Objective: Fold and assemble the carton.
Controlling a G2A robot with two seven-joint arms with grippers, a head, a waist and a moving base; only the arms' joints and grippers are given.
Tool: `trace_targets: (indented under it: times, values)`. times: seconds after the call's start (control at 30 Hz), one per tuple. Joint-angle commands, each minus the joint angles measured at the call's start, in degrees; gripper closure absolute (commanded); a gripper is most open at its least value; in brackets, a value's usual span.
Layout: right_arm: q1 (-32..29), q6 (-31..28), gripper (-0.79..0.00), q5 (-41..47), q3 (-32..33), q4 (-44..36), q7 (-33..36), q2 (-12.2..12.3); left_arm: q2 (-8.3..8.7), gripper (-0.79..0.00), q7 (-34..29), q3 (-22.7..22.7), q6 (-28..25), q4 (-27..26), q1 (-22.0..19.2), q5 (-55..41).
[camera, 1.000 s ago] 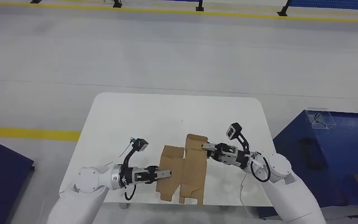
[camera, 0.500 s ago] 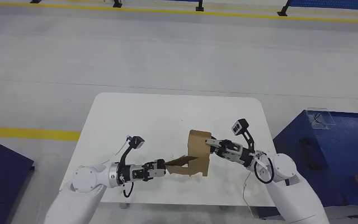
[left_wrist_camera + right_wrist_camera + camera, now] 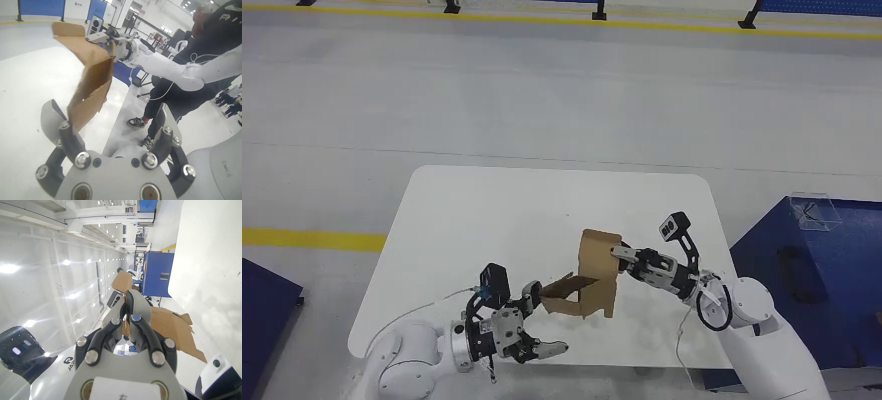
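Above the near half of the white rounded table (image 3: 492, 215), a little towards the robot's right, we see the brown cardboard carton (image 3: 594, 272) held up partly opened — one broad panel rises nearly upright, and a lower, darker flap runs out from its base in the air towards the left arm. The right gripper (image 3: 621, 256) has its fingers closed on the upper edge of the upright panel. From the right wrist camera we see the right gripper (image 3: 128, 298) with its two pads pressed together over a thin strip of cardboard, and the rest of the carton (image 3: 168, 330) spreads out beyond it over the table. The left wrist camera shows the same grip from the far side, the right gripper (image 3: 110, 47) pinching the top corner of the carton (image 3: 92, 73), whose walls form an open, slanted sleeve. The left gripper (image 3: 540, 322) is raised above the table's near edge with its jaws spread wide. In its own wrist view the left gripper (image 3: 107, 108) is plainly open, and the free corner of the lowest flap rests by the inner face of one finger (image 3: 50, 115) — it seems to touch, though we cannot be sure from this angle; the other finger stands well apart from the cardboard. A blue cabinet (image 3: 802, 265) stands on the floor beside the table, on the robot's right
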Motion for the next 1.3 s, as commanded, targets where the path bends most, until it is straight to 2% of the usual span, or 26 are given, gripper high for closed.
trace_targets:
  times: [0.0,0.23,0.47,1.27]
  values:
    - [-0.1,0.06,0.0,-0.02,-0.1,-0.12,-0.13,-0.07,-0.12,-0.785,-0.16,2.25,-0.07,-0.57,-0.47,0.78]
    - [-0.81,0.3,0.0,1.67,-1.0,-0.31,-1.01,-0.5,-0.54,-0.785,-3.35,9.02,0.04,-1.57,-4.23,1.35]
    - [-1.34,1.69,0.0,3.94,-1.23,-0.52,-1.1,-0.81,-1.36,-0.785,-3.59,13.92,2.49,1.31,-9.55,1.3]
    - [-1.44,1.64,0.0,4.2,-1.03,-0.59,-0.98,-0.81,-1.36,-0.785,-3.59,13.92,2.49,1.31,-9.55,1.3]
